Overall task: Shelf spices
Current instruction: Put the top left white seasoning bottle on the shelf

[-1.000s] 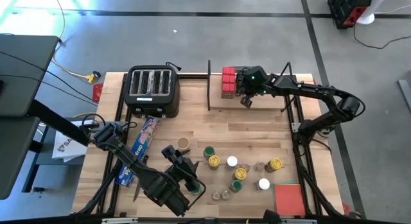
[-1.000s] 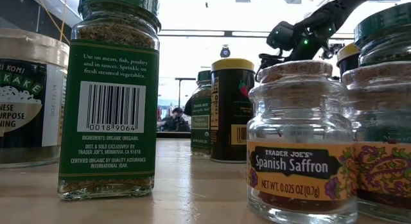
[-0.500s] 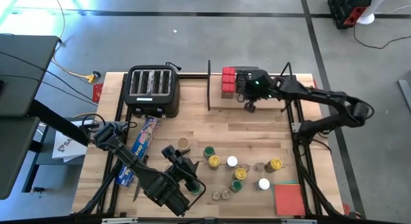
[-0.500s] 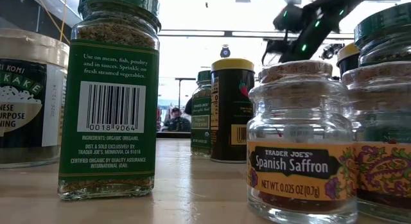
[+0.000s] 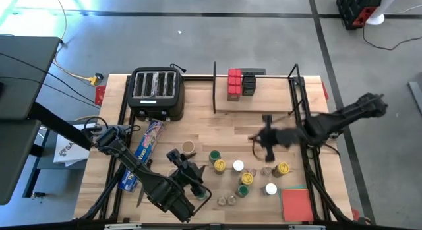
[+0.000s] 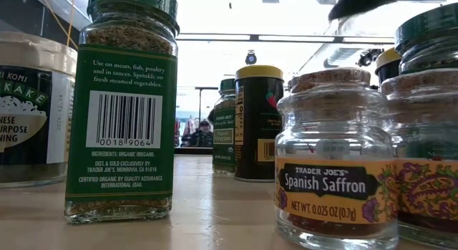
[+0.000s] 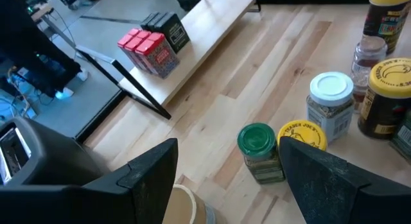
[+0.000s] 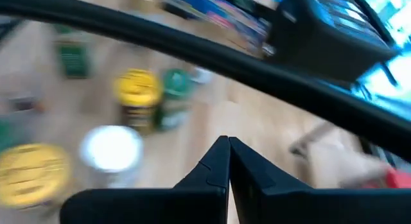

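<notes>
High view shows the right gripper mid-frame right with its fingers pressed together and empty, above the desk near the spices clustered lower centre. Red tins and a black box sit on the shelf above. Lower left, the left gripper has wide fingers

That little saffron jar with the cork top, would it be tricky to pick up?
The saffron jar looks like clear glass, so probably slippery and breakable if dropped. Short and wide-bodied, it seems unlikely to tip. Its cork top might pull loose if gripped there.
</notes>
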Robot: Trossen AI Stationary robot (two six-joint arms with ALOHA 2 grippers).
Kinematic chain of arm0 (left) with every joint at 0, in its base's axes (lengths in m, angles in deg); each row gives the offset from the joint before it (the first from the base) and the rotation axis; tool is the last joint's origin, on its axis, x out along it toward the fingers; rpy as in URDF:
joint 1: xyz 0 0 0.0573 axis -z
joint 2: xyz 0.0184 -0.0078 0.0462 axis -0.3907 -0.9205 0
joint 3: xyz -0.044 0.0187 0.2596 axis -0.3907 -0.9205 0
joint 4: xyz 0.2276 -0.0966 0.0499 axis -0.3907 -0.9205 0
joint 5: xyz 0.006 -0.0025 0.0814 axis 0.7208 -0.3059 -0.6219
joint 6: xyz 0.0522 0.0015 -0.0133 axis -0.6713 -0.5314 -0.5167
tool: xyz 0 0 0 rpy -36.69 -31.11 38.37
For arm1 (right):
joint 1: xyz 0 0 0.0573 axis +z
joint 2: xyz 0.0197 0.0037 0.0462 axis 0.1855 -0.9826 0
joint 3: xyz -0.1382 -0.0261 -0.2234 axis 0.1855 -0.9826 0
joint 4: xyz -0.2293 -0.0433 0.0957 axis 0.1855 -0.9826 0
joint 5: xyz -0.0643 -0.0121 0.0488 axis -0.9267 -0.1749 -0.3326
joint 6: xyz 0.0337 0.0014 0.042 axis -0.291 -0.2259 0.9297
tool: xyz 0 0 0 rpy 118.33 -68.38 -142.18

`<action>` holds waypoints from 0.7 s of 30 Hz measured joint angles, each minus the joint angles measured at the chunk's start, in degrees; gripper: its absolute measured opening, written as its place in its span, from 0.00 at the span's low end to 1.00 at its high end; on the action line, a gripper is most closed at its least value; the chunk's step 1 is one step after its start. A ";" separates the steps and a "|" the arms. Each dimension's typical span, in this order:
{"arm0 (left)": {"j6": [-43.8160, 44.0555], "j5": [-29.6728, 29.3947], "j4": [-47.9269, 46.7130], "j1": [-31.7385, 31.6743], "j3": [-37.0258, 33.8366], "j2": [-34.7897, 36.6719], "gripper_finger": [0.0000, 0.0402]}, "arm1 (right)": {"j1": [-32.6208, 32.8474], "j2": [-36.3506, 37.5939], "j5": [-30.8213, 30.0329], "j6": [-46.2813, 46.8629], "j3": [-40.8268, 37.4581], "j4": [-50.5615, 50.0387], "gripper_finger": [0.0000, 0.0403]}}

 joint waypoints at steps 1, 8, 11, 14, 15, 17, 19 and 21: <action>-0.61 -0.28 0.27 -0.02 0.00 0.00 0.67 | 2.78 -0.37 -0.81 0.13 -0.02 0.34 0.00; -2.66 -1.23 1.36 -0.09 0.00 0.00 0.67 | 12.84 -1.16 -4.27 11.44 1.64 -2.60 0.09; -3.20 -1.23 1.45 -0.09 0.00 0.00 0.67 | 14.12 -1.12 -3.50 15.33 3.71 -4.73 0.19; -3.32 -1.10 1.48 -0.31 0.00 0.00 0.67 | 14.19 -2.21 -1.83 16.92 5.02 -4.48 0.30; -3.33 -0.92 1.45 -0.46 0.00 0.00 0.67 | 14.19 -3.02 -1.08 17.01 5.29 -4.26 0.34; -3.83 -0.75 1.61 -0.68 0.00 0.00 0.67 | 14.08 -5.50 -0.38 16.90 5.78 -3.63 0.40; -4.89 -0.56 2.50 -0.99 0.00 0.00 0.67 | 13.55 -8.63 0.06 16.85 6.86 -3.68 0.45; -5.88 -0.04 3.09 -1.26 0.00 0.00 0.67 | 12.57 -11.46 1.60 15.05 9.01 -4.30 0.49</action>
